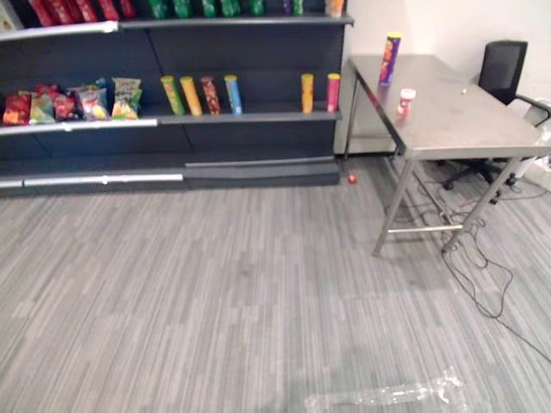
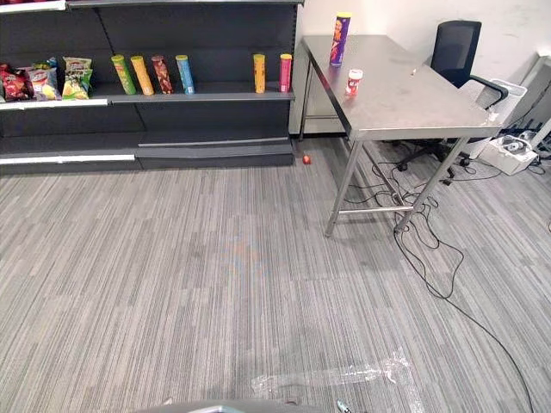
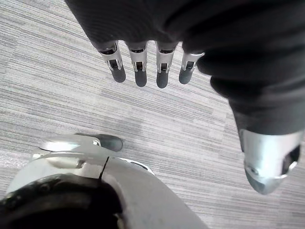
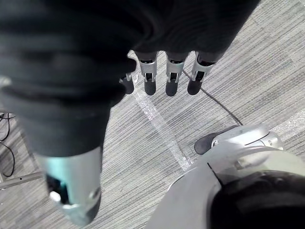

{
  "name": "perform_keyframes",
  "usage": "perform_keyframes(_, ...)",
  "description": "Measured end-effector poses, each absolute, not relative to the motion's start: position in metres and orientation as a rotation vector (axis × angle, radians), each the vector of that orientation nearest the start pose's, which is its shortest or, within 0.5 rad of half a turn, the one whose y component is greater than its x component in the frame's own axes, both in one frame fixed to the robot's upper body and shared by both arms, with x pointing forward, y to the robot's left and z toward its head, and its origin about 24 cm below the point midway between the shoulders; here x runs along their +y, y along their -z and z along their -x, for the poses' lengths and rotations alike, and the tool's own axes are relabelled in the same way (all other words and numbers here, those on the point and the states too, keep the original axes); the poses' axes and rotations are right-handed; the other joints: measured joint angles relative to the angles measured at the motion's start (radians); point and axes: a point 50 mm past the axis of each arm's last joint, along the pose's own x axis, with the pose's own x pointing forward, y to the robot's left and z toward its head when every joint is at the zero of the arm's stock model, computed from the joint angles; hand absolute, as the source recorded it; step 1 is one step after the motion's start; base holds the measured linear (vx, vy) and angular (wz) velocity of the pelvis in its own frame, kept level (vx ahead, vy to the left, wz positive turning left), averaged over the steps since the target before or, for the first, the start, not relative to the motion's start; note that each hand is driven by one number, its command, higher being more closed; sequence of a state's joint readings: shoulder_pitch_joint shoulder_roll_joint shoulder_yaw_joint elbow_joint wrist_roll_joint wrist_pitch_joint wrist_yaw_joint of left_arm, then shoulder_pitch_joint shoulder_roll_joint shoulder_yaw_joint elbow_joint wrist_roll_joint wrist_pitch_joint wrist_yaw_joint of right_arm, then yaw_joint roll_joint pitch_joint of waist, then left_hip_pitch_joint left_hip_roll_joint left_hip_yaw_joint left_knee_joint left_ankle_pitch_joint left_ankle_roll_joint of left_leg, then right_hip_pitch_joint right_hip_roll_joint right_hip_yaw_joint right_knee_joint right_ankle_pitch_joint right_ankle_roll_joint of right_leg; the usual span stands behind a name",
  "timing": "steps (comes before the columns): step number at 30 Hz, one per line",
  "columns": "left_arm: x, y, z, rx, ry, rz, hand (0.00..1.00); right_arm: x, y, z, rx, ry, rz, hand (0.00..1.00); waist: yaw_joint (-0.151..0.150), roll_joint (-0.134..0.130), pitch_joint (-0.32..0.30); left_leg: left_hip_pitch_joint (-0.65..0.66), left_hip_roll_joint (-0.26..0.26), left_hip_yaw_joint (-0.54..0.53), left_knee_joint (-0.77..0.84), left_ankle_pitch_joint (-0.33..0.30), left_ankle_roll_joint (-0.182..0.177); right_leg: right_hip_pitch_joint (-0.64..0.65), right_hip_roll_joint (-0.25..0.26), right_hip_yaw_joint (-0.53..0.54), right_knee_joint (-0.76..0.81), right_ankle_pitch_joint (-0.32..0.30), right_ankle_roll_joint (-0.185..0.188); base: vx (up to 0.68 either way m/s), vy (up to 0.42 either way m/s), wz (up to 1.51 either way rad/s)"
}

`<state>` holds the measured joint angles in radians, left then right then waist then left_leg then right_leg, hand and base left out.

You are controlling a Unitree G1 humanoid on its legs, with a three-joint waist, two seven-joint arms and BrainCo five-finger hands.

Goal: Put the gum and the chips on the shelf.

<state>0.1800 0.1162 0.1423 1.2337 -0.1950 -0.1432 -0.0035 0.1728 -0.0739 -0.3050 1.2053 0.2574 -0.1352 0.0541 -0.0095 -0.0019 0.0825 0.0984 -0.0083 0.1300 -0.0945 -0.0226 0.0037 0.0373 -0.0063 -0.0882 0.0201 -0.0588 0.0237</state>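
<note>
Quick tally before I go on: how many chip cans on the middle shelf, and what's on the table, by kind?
Chip cans on the middle shelf: 6
Chip can on the table: 1
Gum bottle on the table: 1
Total: 8

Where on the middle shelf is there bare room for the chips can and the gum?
The widest bare stretch lies between the blue can and the yellow can. The left end is crowded with snack bags, and the pink can stands at the right end.
</note>
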Motion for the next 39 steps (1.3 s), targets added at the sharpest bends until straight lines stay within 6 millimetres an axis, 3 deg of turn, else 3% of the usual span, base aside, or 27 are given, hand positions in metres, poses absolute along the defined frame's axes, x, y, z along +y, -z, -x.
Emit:
perform_keyframes(2, 0.216, 0.171, -0.035, 1.195, -0.378, 0.140, 0.00, -0.212, 0.170, -0.045, 1.106, 0.511, -0.353, 0.00, -0.012, -0.002, 0.048, -0.030, 0.002, -0.012, 0.000, 0.017, -0.010, -0.045, -0.004, -0.023, 0.054, -0.019, -0.010, -0.01, -0.053, 0.24)
perform_keyframes(4, 0.216, 0.171, -0.037, 1.186, -0.401, 0.166, 0.00, -0.212, 0.170, -0.048, 1.095, 0.515, -0.361, 0.00, -0.014, -0.003, 0.067, -0.041, 0.005, -0.025, 0.002, 0.014, -0.020, -0.058, -0.004, -0.031, 0.074, -0.034, -0.017, -0.03, -0.050, 0.20)
perform_keyframes(6, 0.217, 0.170, -0.039, 1.170, -0.429, 0.195, 0.00, -0.212, 0.169, -0.048, 1.087, 0.531, -0.376, 0.00, -0.014, -0.012, 0.078, -0.102, 0.013, -0.029, 0.129, -0.052, -0.040, -0.074, -0.009, -0.041, 0.109, -0.072, -0.024, -0.02, -0.067, 0.21)
perform_keyframes(7, 0.217, 0.170, -0.042, 1.153, -0.446, 0.219, 0.00, -0.212, 0.169, -0.048, 1.084, 0.530, -0.377, 0.00, -0.006, -0.010, 0.094, -0.160, 0.035, -0.025, 0.288, -0.121, -0.058, -0.067, -0.002, -0.041, 0.130, -0.094, -0.033, -0.03, -0.072, 0.04)
perform_keyframes(10, 0.217, 0.168, -0.047, 1.112, -0.485, 0.290, 0.00, -0.211, 0.169, -0.049, 1.081, 0.526, -0.378, 0.00, -0.002, -0.018, 0.119, -0.294, 0.076, -0.003, 0.621, -0.159, -0.069, -0.030, 0.007, -0.044, 0.161, -0.128, -0.048, 0.00, -0.078, 0.06)
perform_keyframes(12, 0.214, 0.169, -0.049, 1.104, -0.490, 0.316, 0.00, -0.214, 0.168, -0.051, 1.074, 0.527, -0.371, 0.00, 0.000, -0.001, 0.124, -0.345, 0.087, -0.001, 0.663, -0.186, -0.066, -0.008, 0.004, -0.045, 0.159, -0.140, -0.047, 0.09, 0.007, 0.07)
perform_keyframes(14, 0.211, 0.168, -0.053, 1.087, -0.464, 0.314, 0.00, -0.216, 0.168, -0.052, 1.068, 0.528, -0.365, 0.00, 0.009, 0.007, 0.128, -0.411, 0.091, -0.004, 0.581, -0.169, -0.065, -0.014, -0.012, -0.043, 0.158, -0.149, -0.043, 0.11, 0.097, -0.04)
perform_keyframes(17, 0.206, 0.168, -0.055, 1.074, -0.453, 0.325, 0.00, -0.222, 0.165, -0.057, 1.046, 0.524, -0.347, 0.00, 0.017, 0.031, 0.132, -0.466, 0.116, -0.021, 0.270, -0.029, -0.077, -0.013, -0.034, -0.014, 0.156, -0.184, -0.008, 0.27, 0.208, -0.19)
perform_keyframes(19, 0.204, 0.169, -0.054, 1.077, -0.454, 0.329, 0.00, -0.226, 0.164, -0.060, 1.042, 0.517, -0.326, 0.00, 0.020, 0.053, 0.128, -0.482, 0.144, -0.052, 0.229, -0.015, -0.077, -0.007, -0.027, 0.016, 0.156, -0.203, 0.011, 0.33, 0.280, -0.54)
perform_keyframes(20, 0.204, 0.169, -0.054, 1.078, -0.456, 0.328, 0.00, -0.226, 0.164, -0.061, 1.043, 0.517, -0.323, 0.00, 0.028, 0.045, 0.127, -0.480, 0.141, -0.044, 0.252, 0.079, -0.076, 0.011, -0.049, 0.057, 0.155, -0.232, 0.026, 0.45, 0.376, -0.72)
perform_keyframes(21, 0.206, 0.168, -0.054, 1.076, -0.460, 0.324, 0.00, -0.223, 0.165, -0.061, 1.046, 0.514, -0.330, 0.00, 0.034, 0.033, 0.119, -0.477, 0.124, -0.034, 0.266, 0.104, -0.060, 0.011, -0.072, 0.080, 0.155, -0.242, 0.039, 0.56, 0.452, -0.82)
perform_keyframes(22, 0.214, 0.167, -0.052, 1.077, -0.474, 0.305, 0.00, -0.219, 0.166, -0.062, 1.053, 0.507, -0.339, 0.00, 0.041, 0.000, 0.094, -0.482, 0.085, 0.003, 0.301, 0.076, -0.029, 0.008, -0.125, 0.107, 0.147, -0.260, 0.035, 0.39, 0.283, -0.54)
perform_keyframes(24, 0.220, 0.166, -0.056, 1.066, -0.475, 0.288, 0.00, -0.212, 0.167, -0.062, 1.055, 0.506, -0.368, 0.00, 0.037, -0.029, 0.073, -0.494, 0.041, 0.035, 0.322, 0.027, 0.002, -0.017, -0.165, 0.137, 0.184, -0.233, 0.037, 0.50, 0.280, -0.22)
perform_keyframes(25, 0.221, 0.164, -0.063, 1.052, -0.464, 0.280, 0.00, -0.212, 0.168, -0.061, 1.052, 0.525, -0.383, 0.00, 0.034, -0.030, 0.072, -0.486, 0.016, 0.050, 0.339, 0.002, 0.021, -0.045, -0.187, 0.163, 0.256, -0.206, 0.061, 0.58, 0.322, -0.03)
perform_keyframes(27, 0.220, 0.165, -0.063, 1.061, -0.451, 0.269, 0.00, -0.213, 0.168, -0.058, 1.052, 0.554, -0.405, 0.00, 0.035, -0.029, 0.072, -0.429, -0.006, 0.071, 0.343, -0.034, 0.058, -0.099, -0.197, 0.215, 0.445, -0.158, 0.069, 0.45, 0.259, -0.10)
perform_keyframes(28, 0.220, 0.165, -0.063, 1.065, -0.437, 0.255, 0.00, -0.214, 0.168, -0.057, 1.049, 0.563, -0.411, 0.00, 0.034, -0.029, 0.073, -0.372, -0.016, 0.078, 0.337, -0.062, 0.072, -0.149, -0.198, 0.222, 0.601, -0.078, 0.070, 0.51, 0.246, -0.14)
perform_keyframes(29, 0.221, 0.165, -0.061, 1.075, -0.422, 0.234, 0.00, -0.213, 0.168, -0.058, 1.045, 0.559, -0.414, 0.00, 0.022, -0.028, 0.073, -0.296, -0.029, 0.077, 0.323, -0.093, 0.085, -0.188, -0.205, 0.207, 0.756, 0.059, 0.071, 0.50, 0.236, -0.11)
perform_keyframes(30, 0.221, 0.165, -0.060, 1.078, -0.418, 0.230, 0.00, -0.213, 0.168, -0.058, 1.044, 0.559, -0.417, 0.00, 0.018, -0.024, 0.076, -0.277, -0.032, 0.073, 0.313, -0.104, 0.084, -0.195, -0.208, 0.200, 0.791, 0.075, 0.071, 0.48, 0.192, -0.02)
perform_keyframes(31, 0.221, 0.165, -0.059, 1.091, -0.395, 0.202, 0.00, -0.212, 0.167, -0.060, 1.030, 0.557, -0.433, 0.00, 0.009, -0.023, 0.085, -0.185, -0.049, 0.059, 0.274, -0.134, 0.099, -0.238, -0.206, 0.165, 0.941, 0.043, 0.050, 0.30, 0.087, -0.01)
perform_keyframes(34, 0.220, 0.166, -0.057, 1.103, -0.376, 0.186, 0.00, -0.212, 0.166, -0.062, 1.011, 0.549, -0.438, 0.00, -0.004, -0.015, 0.090, -0.063, -0.050, 0.046, 0.220, -0.165, 0.104, -0.308, -0.177, 0.062, 1.019, -0.093, 0.030, 0.32, 0.034, 0.09)
perform_keyframes(36, 0.220, 0.167, -0.054, 1.125, -0.373, 0.177, 0.00, -0.212, 0.165, -0.066, 0.980, 0.548, -0.452, 0.00, -0.021, -0.010, 0.094, 0.001, -0.041, 0.022, 0.197, -0.195, 0.101, -0.384, -0.138, -0.032, 0.871, -0.154, 0.005, 0.43, -0.054, 0.31)
perform_keyframes(38, 0.215, 0.168, -0.058, 1.112, -0.388, 0.209, 0.00, -0.215, 0.164, -0.065, 0.973, 0.559, -0.457, 0.00, -0.018, 0.007, 0.104, 0.039, -0.019, 0.017, 0.196, -0.218, 0.085, -0.412, -0.099, -0.058, 0.694, -0.149, 0.010, 0.38, -0.069, 0.21)
perform_keyframes(39, 0.212, 0.168, -0.058, 1.110, -0.396, 0.226, 0.00, -0.216, 0.164, -0.063, 0.971, 0.571, -0.465, 0.00, -0.018, 0.023, 0.111, 0.070, 0.002, 0.002, 0.196, -0.241, 0.071, -0.422, -0.071, -0.075, 0.528, -0.127, 0.032, 0.50, -0.092, 0.20)
